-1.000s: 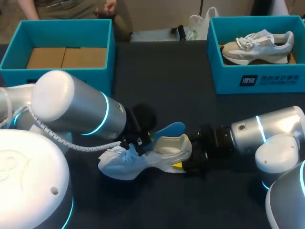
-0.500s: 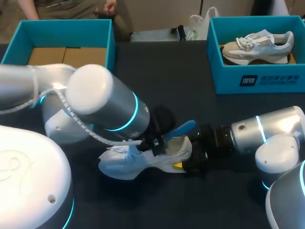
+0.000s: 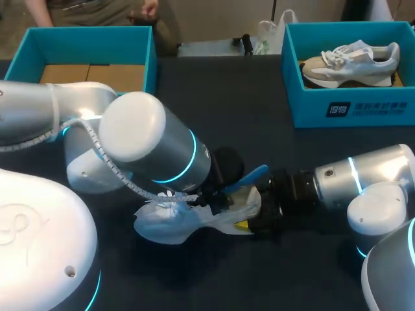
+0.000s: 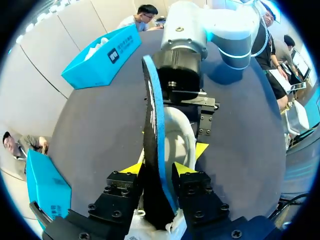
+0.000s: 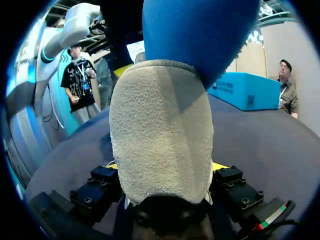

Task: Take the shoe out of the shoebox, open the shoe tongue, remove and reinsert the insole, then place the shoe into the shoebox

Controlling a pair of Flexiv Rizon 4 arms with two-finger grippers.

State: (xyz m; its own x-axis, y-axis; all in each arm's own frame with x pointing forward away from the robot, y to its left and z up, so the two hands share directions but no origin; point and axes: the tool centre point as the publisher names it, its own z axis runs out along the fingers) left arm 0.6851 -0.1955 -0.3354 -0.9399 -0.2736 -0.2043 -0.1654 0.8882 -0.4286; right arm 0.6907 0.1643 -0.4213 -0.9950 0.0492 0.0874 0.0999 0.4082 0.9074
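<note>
A white shoe (image 3: 168,223) stands upright on the dark table, toe to the left. Its blue insole (image 3: 251,175) sticks up out of the heel opening. My left gripper (image 3: 217,199) is over the shoe's opening. In the left wrist view the insole (image 4: 152,115) stands on edge between the parted yellow fingertips of that gripper (image 4: 159,169), its far end down inside the shoe (image 4: 179,135). My right gripper (image 3: 256,217) is at the heel. In the right wrist view the grey suede heel (image 5: 160,130) fills the gap of the right gripper (image 5: 165,167), a finger on each side, with the insole (image 5: 200,35) rising behind it.
A teal shoebox (image 3: 26,65) with a cardboard floor stands at the back left. At the back right, a second teal box (image 3: 350,107) holds another sneaker (image 3: 353,61). A white plastic bag (image 3: 272,32) lies at the far edge between them.
My left arm has swung right, carrying the insole over the heel opening and tipping it lower into the shoe. The shoe and right gripper have stayed put.
</note>
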